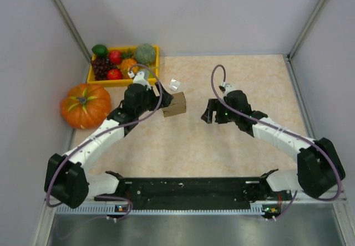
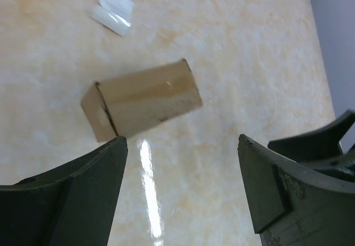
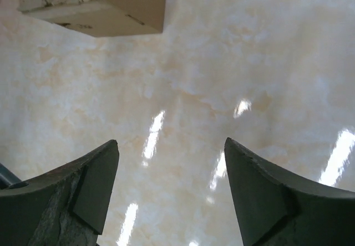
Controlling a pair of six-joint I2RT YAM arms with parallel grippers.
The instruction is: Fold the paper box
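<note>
The paper box [image 1: 175, 104] is a small brown kraft box, folded up and lying on the marble-patterned table between the two arms. In the left wrist view the paper box [image 2: 141, 99] lies on its side just beyond the fingertips, free of them. My left gripper [image 1: 161, 103] hovers well above its left end, and its jaws [image 2: 182, 141] stand wide open with only table between them. My right gripper [image 1: 209, 112] is a short way to the box's right, open and empty [image 3: 171, 142]. In the right wrist view the paper box [image 3: 97, 5] shows at the top left.
A small white packet [image 1: 175, 85] lies just behind the box [image 2: 112, 9]. A yellow tray [image 1: 156, 55] of toy fruit stands at the back left, with an orange pumpkin [image 1: 85, 105] in front of it. Grey walls close in the table.
</note>
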